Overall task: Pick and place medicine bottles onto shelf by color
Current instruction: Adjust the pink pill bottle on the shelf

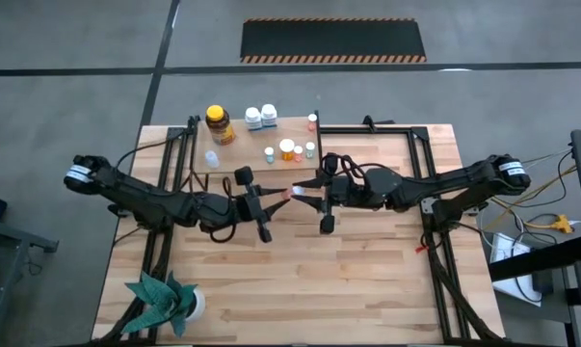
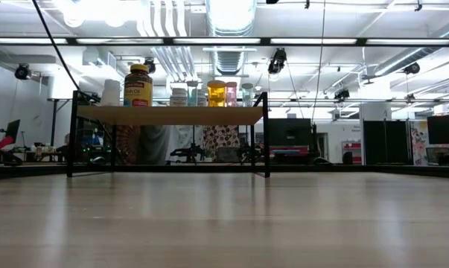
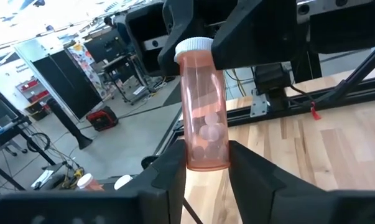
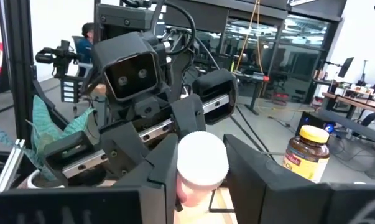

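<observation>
Left gripper (image 3: 206, 171) clamped on the base of a pink pill bottle (image 3: 204, 109); right gripper (image 4: 199, 168) closed around its white cap (image 4: 201, 158). Bottle spans both jaws above the table (image 1: 300, 280); shelf (image 1: 261, 143) beyond.

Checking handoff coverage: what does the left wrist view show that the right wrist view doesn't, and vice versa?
Left wrist only: the pink bottle side-on, pills visible inside, its lower end between the left hand's fingers, its capped end up by the right arm's dark hand.

Right wrist only: the bottle's white cap end-on between the right hand's fingers, the left arm's wrist camera facing it, the amber jar and the green plant.

Both: one bottle gripped at opposite ends by the two hands, mid-handoff.
</observation>
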You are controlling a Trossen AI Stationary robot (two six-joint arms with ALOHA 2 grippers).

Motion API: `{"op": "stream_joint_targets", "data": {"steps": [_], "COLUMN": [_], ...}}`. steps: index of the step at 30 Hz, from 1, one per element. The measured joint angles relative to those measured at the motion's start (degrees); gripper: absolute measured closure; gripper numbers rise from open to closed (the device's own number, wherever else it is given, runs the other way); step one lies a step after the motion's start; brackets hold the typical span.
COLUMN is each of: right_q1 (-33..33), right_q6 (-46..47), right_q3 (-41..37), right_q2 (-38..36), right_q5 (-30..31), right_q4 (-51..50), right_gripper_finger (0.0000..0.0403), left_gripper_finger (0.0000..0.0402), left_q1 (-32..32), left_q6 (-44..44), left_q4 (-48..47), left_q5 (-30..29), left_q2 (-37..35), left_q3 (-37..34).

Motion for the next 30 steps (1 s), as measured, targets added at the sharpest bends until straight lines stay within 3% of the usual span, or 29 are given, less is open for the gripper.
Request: {"op": "stream_joint_targets", "data": {"steps": [6,11,17,27,30], "right_q1": [-1.7,-7.3,-18.0,-35.5,-38.0], "right_q6": [1.9,2.7,-0.8,-1.6,-2.0], "right_q3": [3.0,14.6,28.1,41.2,44.0], "right_q2": [-0.6,2.1,10.3,26.2,29.5], "right_q5": [-0.1,0.0,-1.4,-21.9,-24.3], "right_q4": [-7.6,-26.4,-41.1,-47.3,-49.5], "right_gripper_finger": [0.0312,0.0312,0.0311,0.0309,0.0309], "left_gripper_finger": [0.0251,0.0209,0.0201,0.0201,0.0201], "left_q1": [0.0,0.0,0.0,0.0,0.0], "left_q6": [0.3,0.5,0.5,0.5,0.4], "left_q4": [-2.0,-8.6,-11.8,-11.3,-11.3], "left_q5": [-0.7,-3.5,-3.6,-3.5,-3.5], "left_q2": [-1.9,-6.9,-12.8,-18.8,-19.9], "left_q3": [0.0,0.0,-0.3,-3.5,-4.9]}}
